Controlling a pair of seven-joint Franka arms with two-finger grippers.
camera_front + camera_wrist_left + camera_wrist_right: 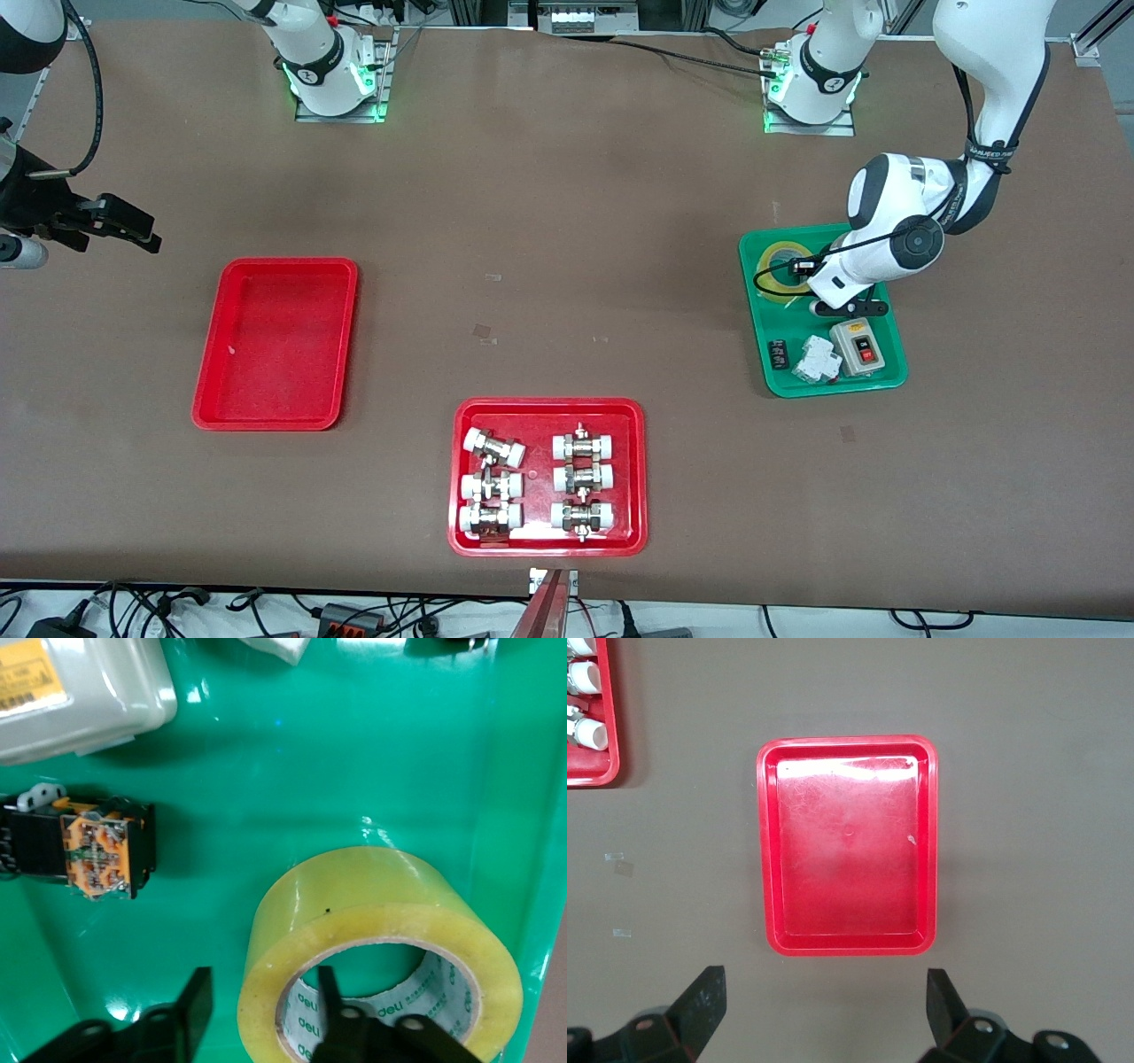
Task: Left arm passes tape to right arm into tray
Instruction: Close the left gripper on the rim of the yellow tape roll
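Observation:
The yellow tape (778, 266) lies flat in the green tray (886, 379), at the tray's end farther from the front camera. My left gripper (804, 266) is down over it. In the left wrist view the left gripper (264, 976) is open, with one finger inside the core of the tape (381, 904) and the other outside its wall. My right gripper (128, 229) waits above the table beside the empty red tray (275, 346), toward the right arm's end. In the right wrist view the right gripper (824, 981) is open and empty, with the red tray (850, 850) in front of it.
The green tray (354, 744) also holds a grey switch box (858, 346), a white breaker (817, 361) and a black-and-orange part (89, 846). A red tray of white-capped fittings (461, 478) sits near the table's front edge and shows at the edge of the right wrist view (594, 775).

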